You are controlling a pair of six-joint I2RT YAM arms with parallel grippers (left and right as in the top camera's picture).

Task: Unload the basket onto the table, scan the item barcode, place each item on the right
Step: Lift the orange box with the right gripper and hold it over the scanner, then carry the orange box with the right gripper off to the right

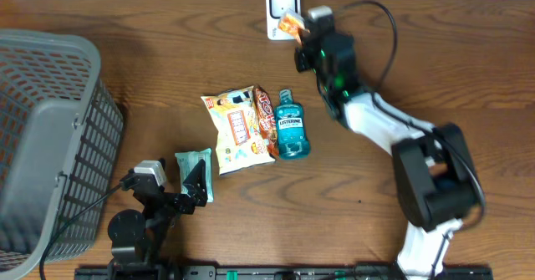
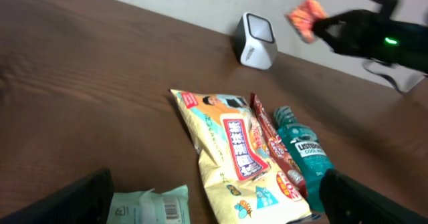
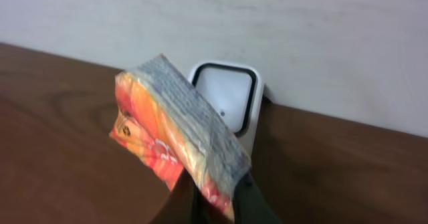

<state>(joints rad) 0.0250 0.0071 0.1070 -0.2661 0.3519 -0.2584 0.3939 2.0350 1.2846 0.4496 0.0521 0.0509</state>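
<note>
Right gripper (image 3: 217,207), pinching an orange snack packet (image 3: 175,138) just before the scanner (image 3: 226,95) at the far edge of the counter (image 3: 47,103); for a clean read, its coded side should probably face the window squarely.

A small orange-and-yellow packet (image 3: 175,138) with a grey printed band along its upper edge juts up, tilted, from the pinched tips of the right gripper (image 3: 215,196). The white scanner (image 3: 226,98), its window dark-framed, stands upright just beyond the gripper, facing the packet.

Snack bag (image 1: 236,129), red packet (image 1: 265,113) and mouthwash bottle (image 1: 291,128) lie together (basket (image 1: 100,146) far left).
</note>
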